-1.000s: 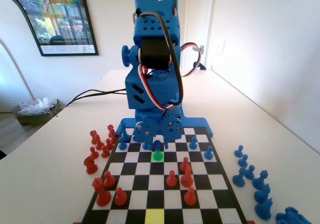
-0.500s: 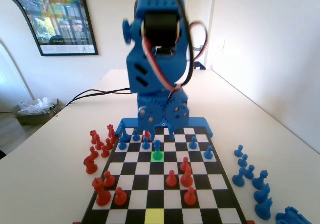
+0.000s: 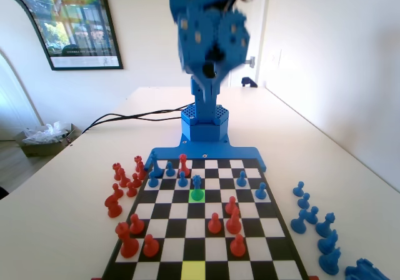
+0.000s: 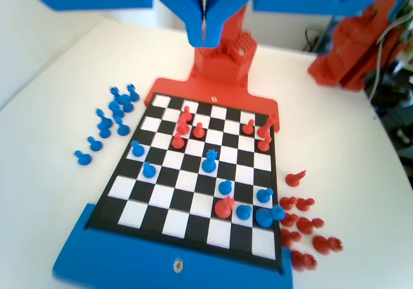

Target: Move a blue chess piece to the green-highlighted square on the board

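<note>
Standing on the green-highlighted square point(image 3: 197, 195), blue chess piece point(image 3: 197, 183), pincer point(image 4: 205, 37) closed overhead

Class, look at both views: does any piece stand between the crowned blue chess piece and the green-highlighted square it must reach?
Nothing does. The blue chess piece stands on the green-highlighted square, upright. The nearest piece is a blue pawn one square to its left in the fixed view. The gripper hangs high above the board, jaws shut and empty.

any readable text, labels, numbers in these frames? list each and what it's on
None can be read.
Framed poster on the wall in the fixed view: a pale caption strip along its bottom, too small and blurred to read.
The board, the blue chess piece and the gripper: no print, numbers or markings show.
</note>
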Action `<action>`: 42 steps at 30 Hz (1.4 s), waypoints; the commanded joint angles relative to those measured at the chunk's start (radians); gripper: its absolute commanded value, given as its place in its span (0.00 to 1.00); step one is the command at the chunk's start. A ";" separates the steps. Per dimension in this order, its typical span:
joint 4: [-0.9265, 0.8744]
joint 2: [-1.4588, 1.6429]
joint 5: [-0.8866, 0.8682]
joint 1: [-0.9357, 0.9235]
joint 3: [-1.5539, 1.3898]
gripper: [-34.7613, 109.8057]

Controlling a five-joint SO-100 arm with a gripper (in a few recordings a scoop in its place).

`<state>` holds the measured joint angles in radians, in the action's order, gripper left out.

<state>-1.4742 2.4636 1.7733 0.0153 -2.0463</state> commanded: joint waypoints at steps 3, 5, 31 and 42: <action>-0.118 0.256 0.020 0.014 -0.040 0.25; -0.140 0.301 0.002 0.020 -0.043 0.25; -0.103 0.586 -0.043 -0.021 -0.133 0.25; -0.101 0.589 -0.048 -0.034 -0.135 0.28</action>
<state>-1.5907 3.0342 1.7150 -0.0169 -2.1737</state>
